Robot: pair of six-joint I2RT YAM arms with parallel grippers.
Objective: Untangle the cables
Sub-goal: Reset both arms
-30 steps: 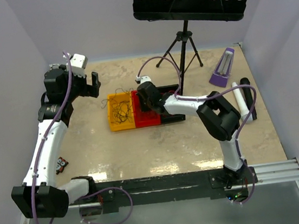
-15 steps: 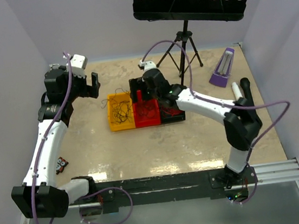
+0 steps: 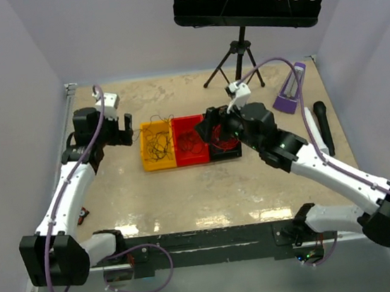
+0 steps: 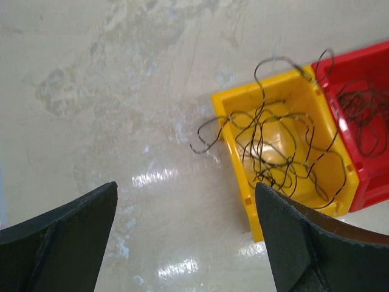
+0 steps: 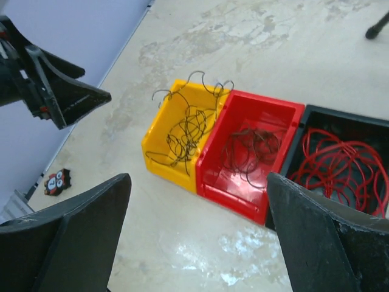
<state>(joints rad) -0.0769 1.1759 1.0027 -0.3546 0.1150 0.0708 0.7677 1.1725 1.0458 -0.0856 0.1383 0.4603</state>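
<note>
Thin dark curly wires lie in a yellow plastic bin, with some loops over its edge. More dark wires sit in the red plastic bin, and bright red wires in the black plastic bin: 3 bins touching in a row. Bare beige stone table spreads to their left. The left gripper and the right gripper both gape wide, holding nothing.

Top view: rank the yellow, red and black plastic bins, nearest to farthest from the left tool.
1. Yellow plastic bin: left end of the row, right beside the left tool.
2. Red plastic bin: middle of the row.
3. Black plastic bin: right end of the row, farthest away.
</note>
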